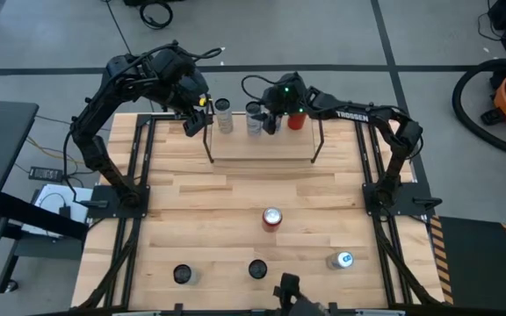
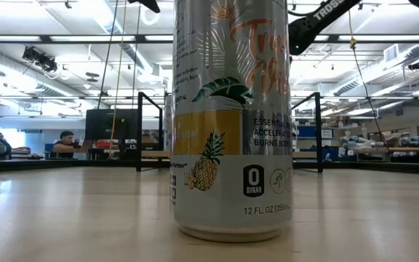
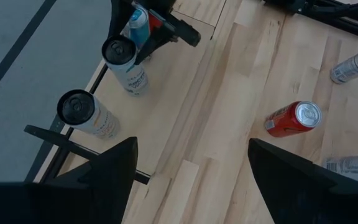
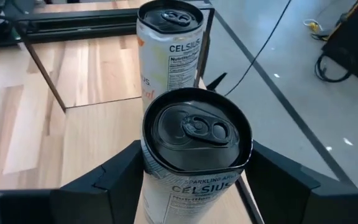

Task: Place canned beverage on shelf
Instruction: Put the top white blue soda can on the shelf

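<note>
with the right gripper (image 4: 194,180) jaws narrowly straddling the black-topped white can (image 4: 194,149) on the light wood shelf (image 1: 262,145) at 12 o'clock, release it upright, clear of the neighbouring can (image 4: 169,43).

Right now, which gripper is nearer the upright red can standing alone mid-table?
Right. The right gripper is over the shelf, beyond the red can; the left gripper hovers at the shelf's left end, farther off.
</note>
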`<state>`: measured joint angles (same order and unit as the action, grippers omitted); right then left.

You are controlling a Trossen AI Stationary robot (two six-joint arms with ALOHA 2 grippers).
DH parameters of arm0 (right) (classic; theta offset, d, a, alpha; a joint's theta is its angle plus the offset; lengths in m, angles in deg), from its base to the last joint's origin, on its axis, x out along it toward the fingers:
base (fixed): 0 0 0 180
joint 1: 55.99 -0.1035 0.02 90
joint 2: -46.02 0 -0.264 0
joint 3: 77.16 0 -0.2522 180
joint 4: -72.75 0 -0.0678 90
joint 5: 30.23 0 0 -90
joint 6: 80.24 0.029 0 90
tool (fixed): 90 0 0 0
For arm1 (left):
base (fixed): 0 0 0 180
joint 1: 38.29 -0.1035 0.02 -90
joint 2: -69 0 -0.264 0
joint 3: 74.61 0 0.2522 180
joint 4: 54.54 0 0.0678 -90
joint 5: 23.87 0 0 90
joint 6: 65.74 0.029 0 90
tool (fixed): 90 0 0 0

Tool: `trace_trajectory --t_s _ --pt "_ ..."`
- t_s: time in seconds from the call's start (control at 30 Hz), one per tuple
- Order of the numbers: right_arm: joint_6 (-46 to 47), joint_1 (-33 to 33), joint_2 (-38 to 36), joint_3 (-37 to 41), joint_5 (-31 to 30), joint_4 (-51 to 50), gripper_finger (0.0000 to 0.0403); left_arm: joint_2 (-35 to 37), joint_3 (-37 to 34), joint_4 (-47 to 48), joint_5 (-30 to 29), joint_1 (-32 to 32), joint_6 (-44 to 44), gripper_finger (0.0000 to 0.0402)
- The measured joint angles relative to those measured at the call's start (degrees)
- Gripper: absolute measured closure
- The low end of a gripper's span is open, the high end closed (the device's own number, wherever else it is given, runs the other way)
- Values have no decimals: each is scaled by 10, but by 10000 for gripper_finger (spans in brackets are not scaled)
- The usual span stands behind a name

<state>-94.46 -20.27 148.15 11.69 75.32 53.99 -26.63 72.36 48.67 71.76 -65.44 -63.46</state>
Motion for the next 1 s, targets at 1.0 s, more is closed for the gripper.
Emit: trace_trajectory --t_s 1.0 --pt "-98 20 0 0 105 7 137 0 0 0 0 0 4 95"
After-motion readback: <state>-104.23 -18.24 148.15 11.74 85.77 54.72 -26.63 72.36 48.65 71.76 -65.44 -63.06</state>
